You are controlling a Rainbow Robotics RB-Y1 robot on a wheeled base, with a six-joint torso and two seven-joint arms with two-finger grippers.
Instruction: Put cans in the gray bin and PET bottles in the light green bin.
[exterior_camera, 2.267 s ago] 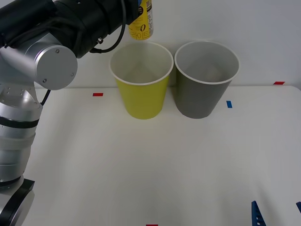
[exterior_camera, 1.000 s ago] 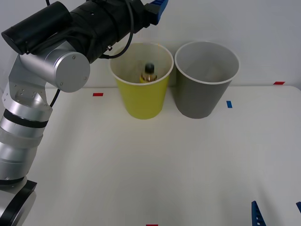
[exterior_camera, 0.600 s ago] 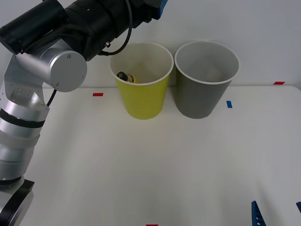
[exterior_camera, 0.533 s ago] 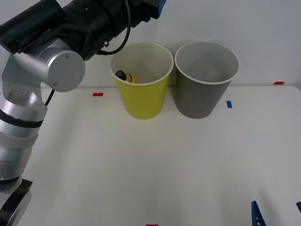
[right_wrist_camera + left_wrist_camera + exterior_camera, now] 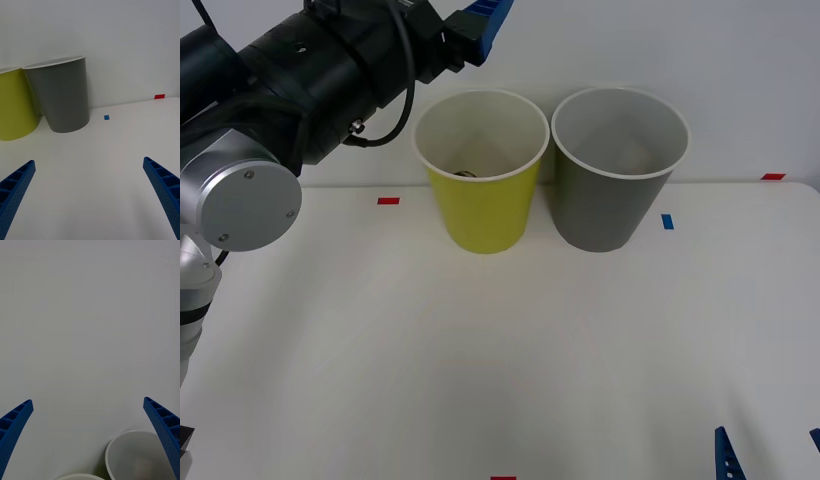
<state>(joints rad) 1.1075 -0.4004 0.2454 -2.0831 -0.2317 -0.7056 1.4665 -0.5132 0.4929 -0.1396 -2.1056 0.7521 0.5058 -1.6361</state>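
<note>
Light green bin (image 5: 482,200) touching gray bin (image 5: 615,190), left hand (image 5: 480,18) spread above

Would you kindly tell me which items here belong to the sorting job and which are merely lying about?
Job: light green bin; gray bin; bottle, barely visible inside the green bin; left pincer, open.
Lying about: red tape; blue tape.

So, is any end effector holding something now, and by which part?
Nothing is held. The left end effector is open above the bins; the right end effector is open over the table.
</note>
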